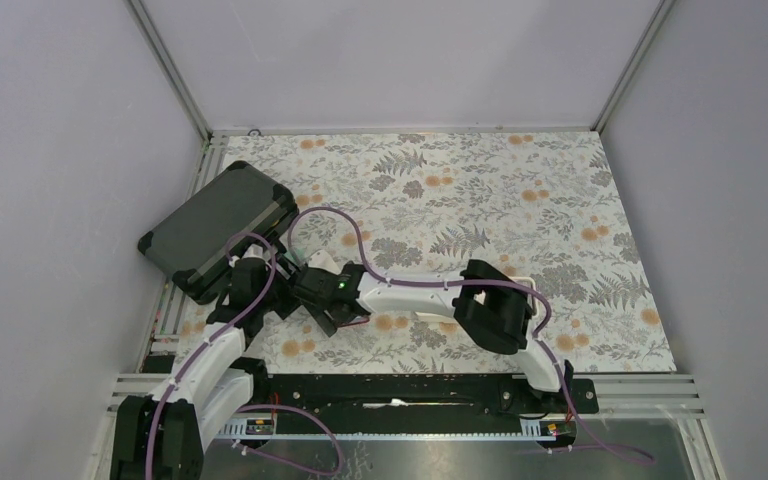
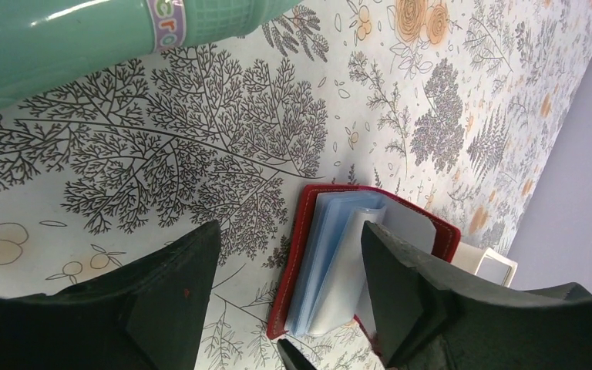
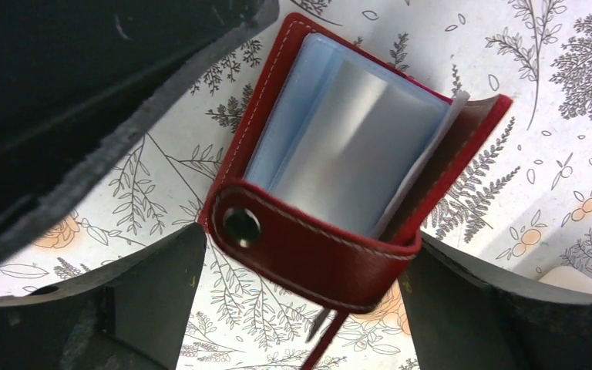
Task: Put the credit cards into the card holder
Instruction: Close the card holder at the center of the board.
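Right claw point(image 3: 308, 248) gapes wide, its fingers either side of the wallet's point(image 3: 339, 154) strap end, gripping nothing; left claw point(image 2: 289, 227) stands open too, one finger well off the wallet, the other overlapping its edge, contact unclear; wallet red, pale-stitched, lying spread on the floral table point(image 1: 480, 200) at front left, blue leaves fanned, snap point(image 3: 241, 226) up; case point(image 1: 215, 230) crowds close behind; tray point(image 2: 489, 266) shows beyond; patterned cloth stretches rightward.

Both arms bend toward the left, left pincer point(image 2: 287, 258) and right pincer point(image 3: 308, 258) close together, jaws spread wide.
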You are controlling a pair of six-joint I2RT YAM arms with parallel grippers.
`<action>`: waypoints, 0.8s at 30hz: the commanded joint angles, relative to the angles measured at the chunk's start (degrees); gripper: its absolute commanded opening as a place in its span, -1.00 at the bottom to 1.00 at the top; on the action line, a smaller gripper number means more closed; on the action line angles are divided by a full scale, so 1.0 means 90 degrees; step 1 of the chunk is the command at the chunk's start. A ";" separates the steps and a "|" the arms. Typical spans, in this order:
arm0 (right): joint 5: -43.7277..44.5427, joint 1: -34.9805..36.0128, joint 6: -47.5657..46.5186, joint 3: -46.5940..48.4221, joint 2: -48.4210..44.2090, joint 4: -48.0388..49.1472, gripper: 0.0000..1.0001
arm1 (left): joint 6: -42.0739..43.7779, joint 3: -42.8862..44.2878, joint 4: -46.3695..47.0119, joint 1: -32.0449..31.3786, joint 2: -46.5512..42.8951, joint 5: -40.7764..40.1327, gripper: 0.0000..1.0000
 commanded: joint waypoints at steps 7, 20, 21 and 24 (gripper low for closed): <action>0.0422 0.0085 0.0355 0.0629 0.0543 -0.0279 0.97 | 0.0094 -0.0187 0.0265 0.0050 -0.0241 0.0188 0.39; 0.0953 0.0124 0.0383 0.0656 0.0917 -0.0457 0.40 | 0.0135 -0.0225 0.0142 0.0110 -0.0379 0.0244 0.39; 0.0985 0.0131 0.0373 0.0660 0.0945 -0.0457 0.33 | 0.0142 -0.0227 0.0132 0.0117 -0.0403 0.0240 0.39; 0.1074 0.0125 0.0331 0.0700 0.1058 -0.0457 0.08 | 0.0144 -0.0244 0.0124 0.0119 -0.0427 0.0276 0.39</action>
